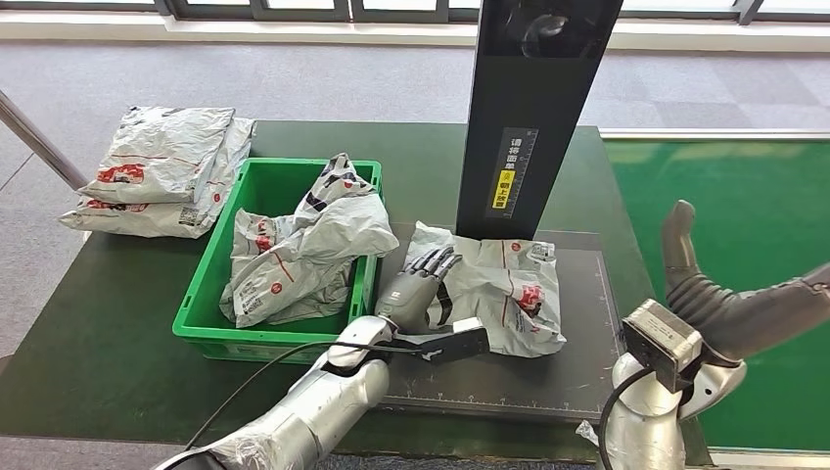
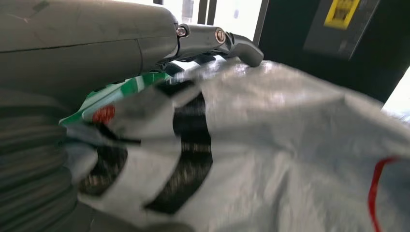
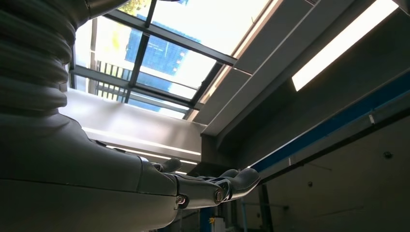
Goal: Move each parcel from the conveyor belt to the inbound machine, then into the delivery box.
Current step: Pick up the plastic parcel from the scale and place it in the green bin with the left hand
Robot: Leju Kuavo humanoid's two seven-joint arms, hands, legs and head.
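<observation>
A grey parcel (image 1: 509, 289) with red print lies on the black platform of the inbound machine (image 1: 577, 377), at the foot of its black column (image 1: 533, 108). My left hand (image 1: 423, 291) holds the parcel's left edge, thumb across the top; up close the parcel (image 2: 290, 145) bunches against the hand (image 2: 96, 53). The green delivery box (image 1: 210, 294) stands just left of the hand and holds several crumpled parcels (image 1: 294, 255). My right hand (image 1: 719, 304) hangs palm up with its fingers apart, empty, at the edge of the green conveyor belt (image 1: 773, 215); the right hand (image 3: 212, 188) faces the ceiling.
A stack of grey parcels (image 1: 161, 171) lies on the dark table (image 1: 88, 333) at the back left, beside the box. A metal rail (image 1: 34, 137) slants in at the far left. Grey carpet lies beyond the table.
</observation>
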